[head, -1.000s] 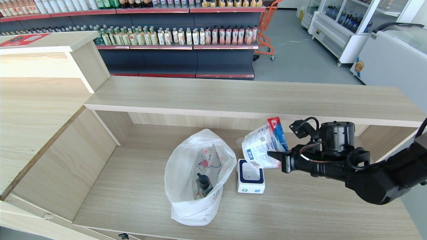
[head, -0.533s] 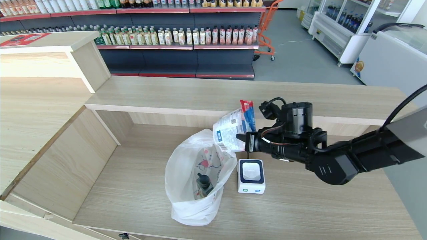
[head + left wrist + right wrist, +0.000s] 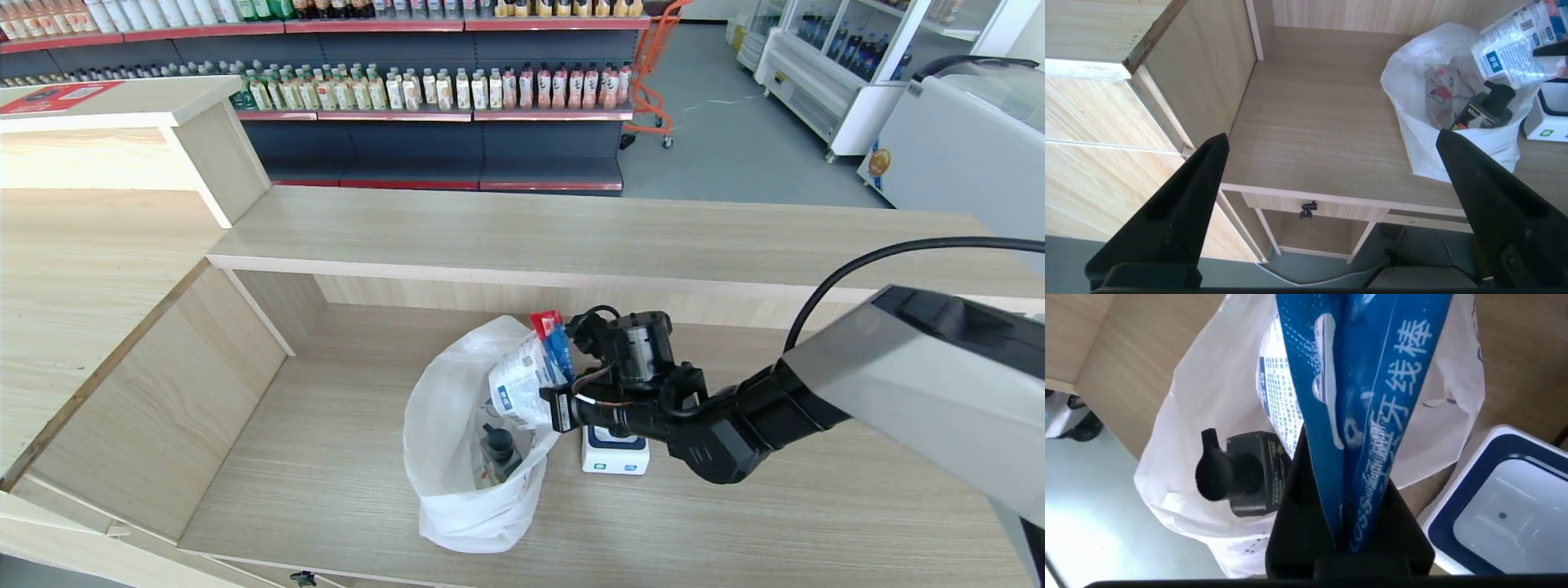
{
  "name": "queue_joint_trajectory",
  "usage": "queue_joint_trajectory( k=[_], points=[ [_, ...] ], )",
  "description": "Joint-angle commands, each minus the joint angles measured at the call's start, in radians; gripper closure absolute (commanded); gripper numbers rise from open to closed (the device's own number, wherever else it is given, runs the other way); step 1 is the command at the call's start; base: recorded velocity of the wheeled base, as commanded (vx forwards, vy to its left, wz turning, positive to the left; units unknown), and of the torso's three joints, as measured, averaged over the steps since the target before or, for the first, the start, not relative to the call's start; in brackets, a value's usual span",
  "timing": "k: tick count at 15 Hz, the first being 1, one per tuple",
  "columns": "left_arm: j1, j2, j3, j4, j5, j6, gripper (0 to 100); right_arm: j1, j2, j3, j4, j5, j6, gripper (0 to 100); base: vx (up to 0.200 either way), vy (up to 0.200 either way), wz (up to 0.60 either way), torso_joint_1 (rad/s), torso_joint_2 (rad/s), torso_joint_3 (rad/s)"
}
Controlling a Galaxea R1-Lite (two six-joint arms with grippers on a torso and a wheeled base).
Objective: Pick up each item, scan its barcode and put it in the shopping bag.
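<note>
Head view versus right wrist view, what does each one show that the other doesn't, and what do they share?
Head view adds the room: bottle shelves, an orange cart, freezers and the raised counter ledge. Right wrist view adds the close-up: the packet's blue face pinched in the right gripper, over the mouth of the bag. Both show the bag, the packet, the dark bottle inside the bag, and the scanner beside it.

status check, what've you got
Right tool shut on packet, above shopping bag mouth. Left tool open, empty. Dark bottle already in bag, scanner beside it, path clear.
</note>
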Motion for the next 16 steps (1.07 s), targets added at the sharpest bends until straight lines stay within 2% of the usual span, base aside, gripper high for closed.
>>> queue_joint_trajectory(
  k=[1, 3, 4, 7, 10, 12, 14, 15, 16],
  points=[
    [0.000, 0.000, 0.000, 0.000, 0.000, 0.000, 0, 0.005, 0.073, -0.036, -0.001, -0.001, -0.016, 100, 0.000, 0.000, 0.00, 0.000, 0.00, 0.000],
    [0.000, 0.000, 0.000, 0.000, 0.000, 0.000, 0, 0.010, 0.100, -0.066, -0.001, -0.002, -0.017, 100, 0.000, 0.000, 0.00, 0.000, 0.00, 0.000],
    [0.000, 0.000, -0.002, 0.000, 0.000, 0.000, 0, 0.014, 0.107, -0.074, -0.003, -0.002, -0.034, 0, 0.000, 0.000, 0.00, 0.000, 0.00, 0.000],
    [0.000, 0.000, 0.000, 0.000, 0.000, 0.000, 0, 0.023, 0.098, -0.079, -0.015, -0.004, -0.048, 0, 0.000, 0.000, 0.00, 0.000, 0.00, 0.000],
    [0.000, 0.000, 0.000, 0.000, 0.000, 0.000, 0, 0.020, -0.032, -0.042, 0.005, 0.006, 0.151, 0, 0.000, 0.000, 0.00, 0.000, 0.00, 0.000],
    [0.000, 0.000, -0.002, 0.000, 0.000, 0.000, 0, -0.001, -0.201, 0.064, 0.063, 0.038, 0.249, 0, 0.000, 0.000, 0.00, 0.000, 0.00, 0.000],
    [0.000, 0.000, 0.000, 0.000, 0.000, 0.000, 0, -0.050, -0.387, 0.205, 0.092, 0.052, 0.262, 0, 0.000, 0.000, 0.00, 0.000, 0.00, 0.000],
    [0.000, 0.000, 0.000, 0.000, 0.000, 0.000, 0, -0.092, -0.497, 0.285, 0.100, 0.075, 0.254, 0, 0.000, 0.000, 0.00, 0.000, 0.00, 0.000],
    [0.000, 0.000, -0.002, 0.000, 0.000, 0.000, 0, -0.193, -0.735, 0.391, 0.160, 0.082, 0.168, 0, 0.000, 0.000, 0.00, 0.000, 0.00, 0.000]
  ],
)
